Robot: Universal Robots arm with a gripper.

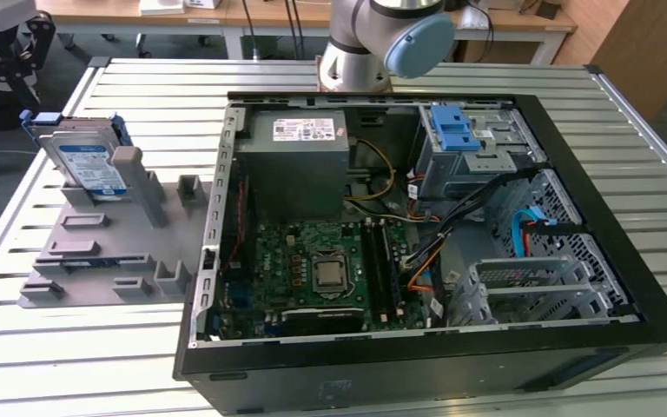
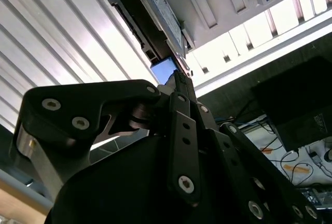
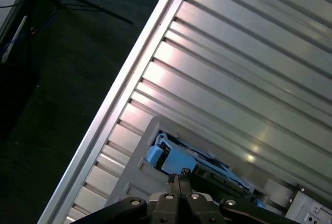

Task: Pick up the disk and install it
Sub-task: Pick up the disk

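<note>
The disk is a silver drive with a white-and-blue label in a blue bracket. It stands on edge, leaning, at the far end of a grey holder on the exterior view's left. In both wrist views my gripper is shut with nothing between its fingers. Its tips point at the disk, which lies some way beyond them, with the blue bracket end closest.
An open black computer case lies on the slatted metal table, to the exterior view's right of the holder. Inside are a grey power supply, a motherboard and a grey cage with a blue latch. The arm's base stands behind the case.
</note>
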